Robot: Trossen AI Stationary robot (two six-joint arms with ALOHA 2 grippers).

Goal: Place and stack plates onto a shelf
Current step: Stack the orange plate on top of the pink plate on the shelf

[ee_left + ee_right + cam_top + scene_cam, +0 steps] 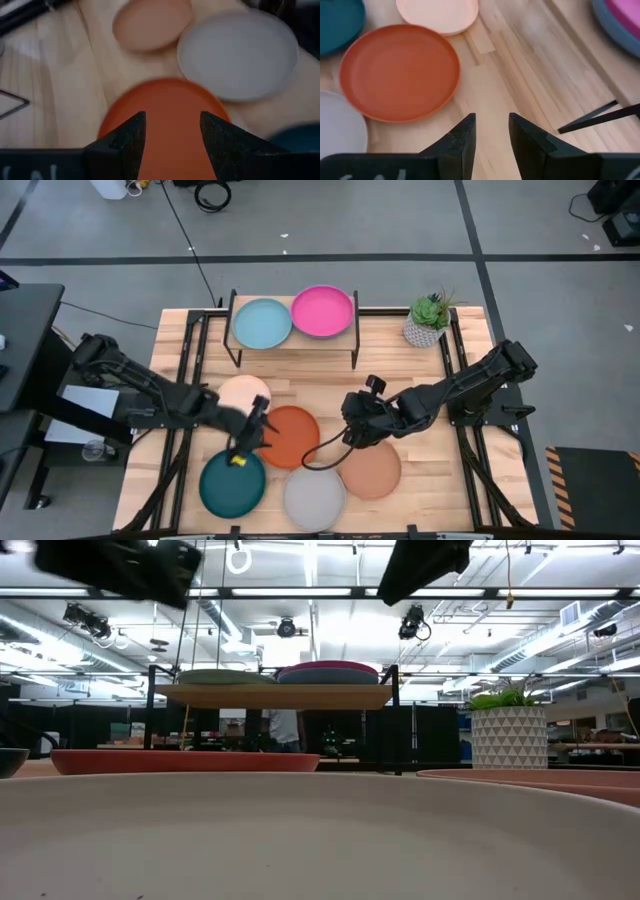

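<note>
The shelf (295, 340) stands at the table's far side. It bears a pale blue plate (262, 323) and a magenta plate (323, 311), which lies on a blue plate (610, 30). Flat on the table are the cream (243, 392), orange (290, 436), dark teal (232, 483), grey (314, 498) and salmon (371, 470) plates. My left gripper (172, 135) is open and hovers over the orange plate's left rim (165, 110). My right gripper (492, 132) is open with a narrow gap, above bare wood just right of the orange plate (400, 72).
A potted plant (428, 320) stands right of the shelf. A dark cable (325, 455) loops from the right arm over the table between the orange and salmon plates. Black frame rails (185, 370) run along both table sides. Bare wood (535, 75) lies between plates and shelf.
</note>
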